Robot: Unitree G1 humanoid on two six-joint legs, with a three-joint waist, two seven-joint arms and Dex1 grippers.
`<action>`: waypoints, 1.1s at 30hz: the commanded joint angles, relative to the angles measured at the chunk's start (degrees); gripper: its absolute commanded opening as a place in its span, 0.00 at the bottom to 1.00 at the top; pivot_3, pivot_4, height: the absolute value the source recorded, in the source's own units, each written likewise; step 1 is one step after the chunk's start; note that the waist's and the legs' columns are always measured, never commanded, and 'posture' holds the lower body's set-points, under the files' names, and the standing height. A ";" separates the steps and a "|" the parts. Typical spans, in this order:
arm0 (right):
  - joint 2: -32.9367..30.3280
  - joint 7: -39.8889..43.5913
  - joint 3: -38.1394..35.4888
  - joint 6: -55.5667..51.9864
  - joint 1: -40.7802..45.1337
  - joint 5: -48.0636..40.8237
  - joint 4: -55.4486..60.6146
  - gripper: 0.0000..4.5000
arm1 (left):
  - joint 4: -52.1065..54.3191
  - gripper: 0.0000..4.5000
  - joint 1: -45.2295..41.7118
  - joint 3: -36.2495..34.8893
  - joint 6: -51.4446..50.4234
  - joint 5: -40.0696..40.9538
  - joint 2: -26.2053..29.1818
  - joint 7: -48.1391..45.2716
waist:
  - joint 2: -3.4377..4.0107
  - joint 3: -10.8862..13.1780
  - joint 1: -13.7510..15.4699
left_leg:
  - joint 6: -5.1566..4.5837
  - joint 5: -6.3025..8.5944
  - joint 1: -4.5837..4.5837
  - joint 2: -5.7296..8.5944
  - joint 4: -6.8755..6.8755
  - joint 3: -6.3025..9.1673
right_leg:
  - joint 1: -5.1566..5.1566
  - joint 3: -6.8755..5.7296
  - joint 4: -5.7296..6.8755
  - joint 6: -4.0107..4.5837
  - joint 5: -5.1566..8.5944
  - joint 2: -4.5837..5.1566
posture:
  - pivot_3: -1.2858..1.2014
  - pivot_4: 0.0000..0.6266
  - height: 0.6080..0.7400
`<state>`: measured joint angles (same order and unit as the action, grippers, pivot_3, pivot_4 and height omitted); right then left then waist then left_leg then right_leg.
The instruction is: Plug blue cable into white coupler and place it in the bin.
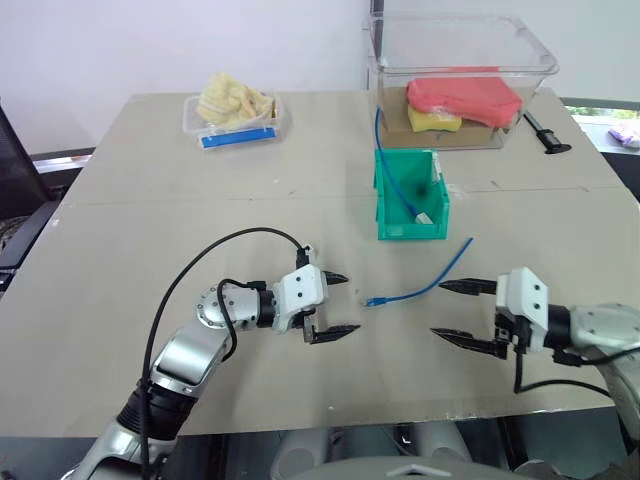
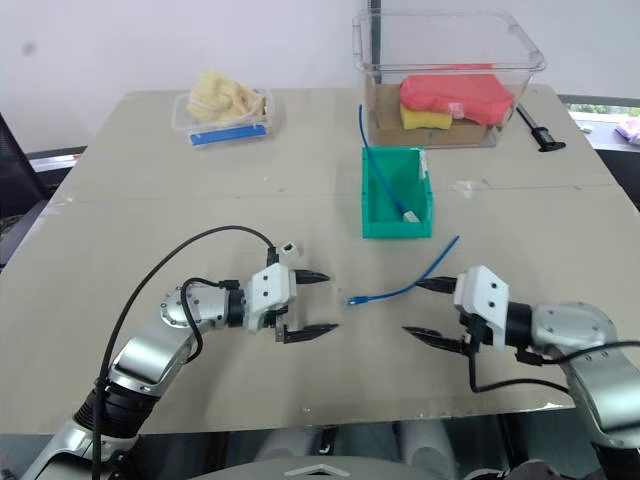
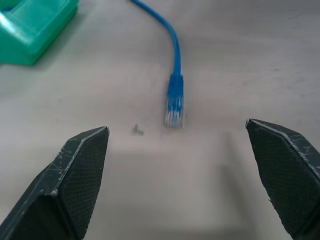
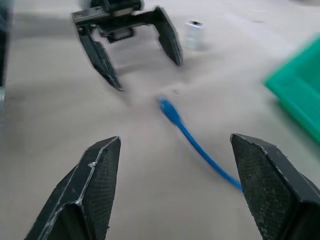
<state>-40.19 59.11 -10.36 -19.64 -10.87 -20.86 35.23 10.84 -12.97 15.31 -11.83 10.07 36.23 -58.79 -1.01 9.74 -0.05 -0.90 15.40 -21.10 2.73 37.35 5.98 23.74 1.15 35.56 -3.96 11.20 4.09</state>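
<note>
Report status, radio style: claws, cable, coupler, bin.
Left claw and right claw open, empty. Blue cable loose on table between them, unplugged. White coupler beside left claw. Bin unobstructed.

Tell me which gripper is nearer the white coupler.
Left. The left gripper sits right beside the white coupler, jaws open. The right gripper is open farther off, across the blue cable.

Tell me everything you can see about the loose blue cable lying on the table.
The blue cable is thin, bright blue and glossy, lying loose in a gentle curve on the beige table. Its near end carries a blue boot and a small clear plug, flat on the surface. It lies between the two open hands; nothing touches it. Its far end points past the right side of the green bin.
</note>
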 commanded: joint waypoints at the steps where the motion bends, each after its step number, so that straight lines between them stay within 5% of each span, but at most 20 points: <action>1: 0.50 -3.48 -5.83 0.32 -6.36 -0.94 5.91 0.76 | -0.82 1.00 -2.35 1.26 -1.39 -0.51 -1.27 -0.25 | 0.01 0.00 0.01 | 0.00 0.00 0.02 -0.01 0.00 0.00 | -0.01 0.00 0.01 -0.01 0.01 -0.01 | 0.52 0.24 1.00; 5: 0.91 -6.42 -8.76 -2.30 -12.16 -2.63 9.74 0.76 | -3.69 1.00 -4.23 3.46 -1.81 -2.36 -1.73 -1.07 | 0.00 -0.01 -0.11 | 0.00 0.00 0.08 -0.04 0.02 -0.06 | -0.04 0.06 0.05 -0.06 0.03 -0.02 | 0.52 0.24 1.00; 9: 1.25 -8.73 -8.71 -1.74 -14.53 -1.62 11.20 0.77 | -7.48 0.63 -5.80 5.44 -0.83 -4.05 -2.00 -2.51 | -0.04 -0.01 -0.07 | 0.00 0.00 0.13 -0.05 0.02 -0.09 | -0.08 0.09 0.06 -0.06 0.04 -0.02 | 0.52 0.24 1.00; 13: 1.59 -10.20 -7.97 -0.69 -16.50 -0.61 12.18 0.77 | -11.21 0.15 -7.21 6.55 1.61 -5.10 -2.96 -3.38 | -0.03 -0.02 0.07 | 0.00 0.00 0.14 -0.04 0.02 -0.10 | -0.10 0.10 0.05 -0.05 0.04 0.00 | 0.52 0.24 1.00; 15: 1.83 -10.87 -7.73 -0.32 -17.60 -0.22 12.67 0.77 | -12.63 0.01 -7.91 6.91 2.76 -5.29 -3.45 -4.02 | -0.03 -0.04 0.39 | 0.00 0.00 0.14 -0.03 0.01 -0.10 | -0.10 0.10 0.05 -0.05 0.04 0.01 | 0.52 0.24 1.00; 23: 4.92 -17.42 -3.26 -7.06 -16.82 -3.22 14.89 0.77 | -13.41 0.01 -8.64 5.84 8.07 -3.08 -5.26 -6.90 | -0.06 -0.07 0.83 | 0.00 0.00 0.17 -0.02 0.03 -0.09 | -0.15 0.10 0.04 -0.05 0.04 0.03 | 0.52 0.24 1.00; 33: 18.36 -41.68 -3.31 -34.23 0.68 -31.28 12.56 0.77 | -9.37 0.01 -11.09 -0.24 27.70 -2.97 -9.15 -1.85 | -0.05 -0.02 0.85 | 0.00 0.00 0.08 -0.08 0.03 -0.02 | -0.07 0.08 0.03 0.18 -0.10 0.02 | 0.52 0.24 1.00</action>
<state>-22.40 20.77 -12.18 -52.17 -11.22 -47.36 46.54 -0.51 -23.14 16.46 12.26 7.60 27.29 -62.00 -1.06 9.72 0.80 -0.90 15.39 -21.03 2.67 37.38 5.96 23.67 1.24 35.58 -3.77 11.09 4.12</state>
